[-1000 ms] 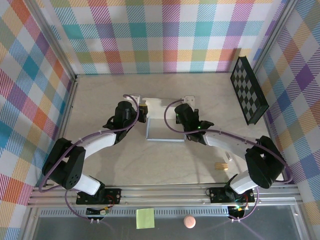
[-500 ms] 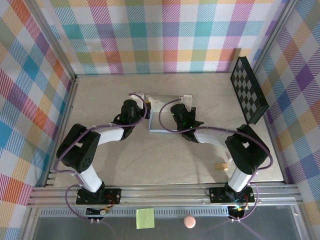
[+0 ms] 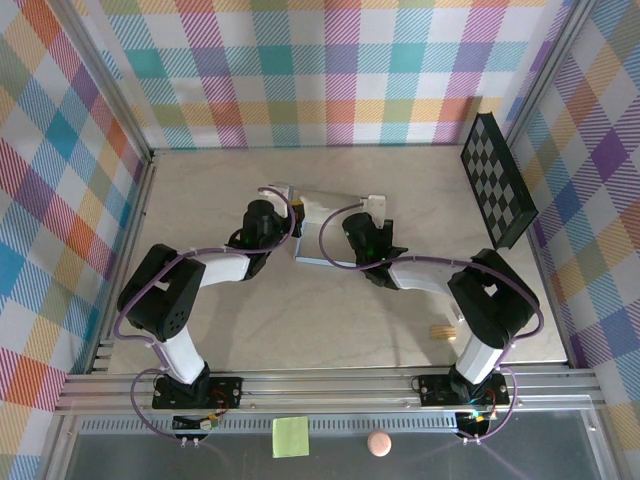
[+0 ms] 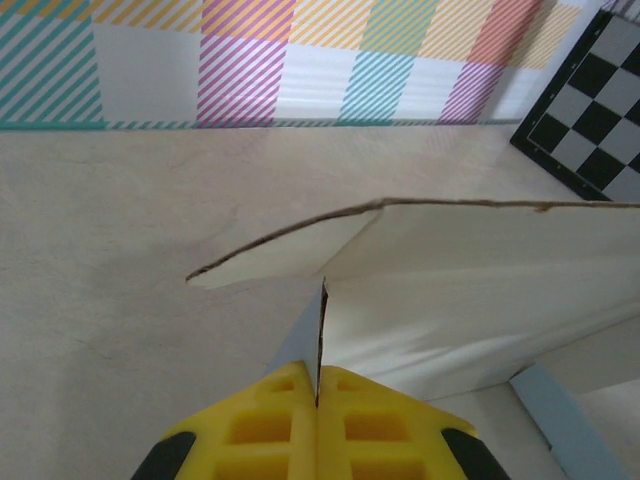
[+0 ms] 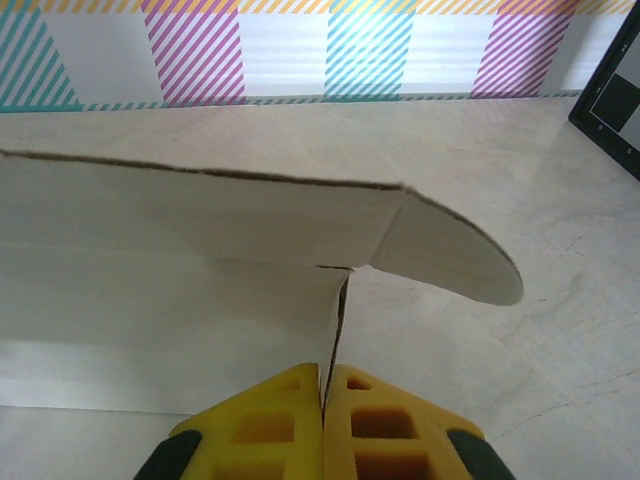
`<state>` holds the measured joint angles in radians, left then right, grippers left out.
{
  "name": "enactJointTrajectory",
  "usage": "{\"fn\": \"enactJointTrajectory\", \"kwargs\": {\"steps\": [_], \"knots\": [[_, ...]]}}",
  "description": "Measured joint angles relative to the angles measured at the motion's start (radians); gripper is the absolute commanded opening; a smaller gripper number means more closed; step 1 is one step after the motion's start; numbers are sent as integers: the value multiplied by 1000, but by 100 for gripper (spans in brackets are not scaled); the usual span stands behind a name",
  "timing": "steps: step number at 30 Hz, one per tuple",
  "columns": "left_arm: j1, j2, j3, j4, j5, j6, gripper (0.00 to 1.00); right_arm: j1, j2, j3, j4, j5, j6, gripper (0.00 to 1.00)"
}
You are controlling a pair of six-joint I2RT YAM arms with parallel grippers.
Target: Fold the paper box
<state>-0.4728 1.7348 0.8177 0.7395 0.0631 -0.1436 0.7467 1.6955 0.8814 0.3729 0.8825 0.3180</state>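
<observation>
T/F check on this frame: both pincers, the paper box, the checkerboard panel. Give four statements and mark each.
1. The left pincer is shut on an edge of the paper box. True.
2. The right pincer hangs open above the box. False: it is shut on a box edge.
3. The checkerboard panel lies flat under the box. False: it stands at the right side, apart from the box.
4. A rounded flap juts from the box's raised panel. True.

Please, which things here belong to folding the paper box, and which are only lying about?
For the job:
paper box
left tool, shut on a box flap
right tool, shut on a box flap

Lying about:
checkerboard panel
sticky note
pink ball
small wooden piece
</observation>
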Motion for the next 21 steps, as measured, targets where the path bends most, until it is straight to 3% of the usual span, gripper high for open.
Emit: {"fn": "enactJointTrajectory", "kwargs": {"steps": [21], "knots": [[-1,-7,-111,152,48,-89,6,0,-50,-103,87,-47,-13,0]]}}
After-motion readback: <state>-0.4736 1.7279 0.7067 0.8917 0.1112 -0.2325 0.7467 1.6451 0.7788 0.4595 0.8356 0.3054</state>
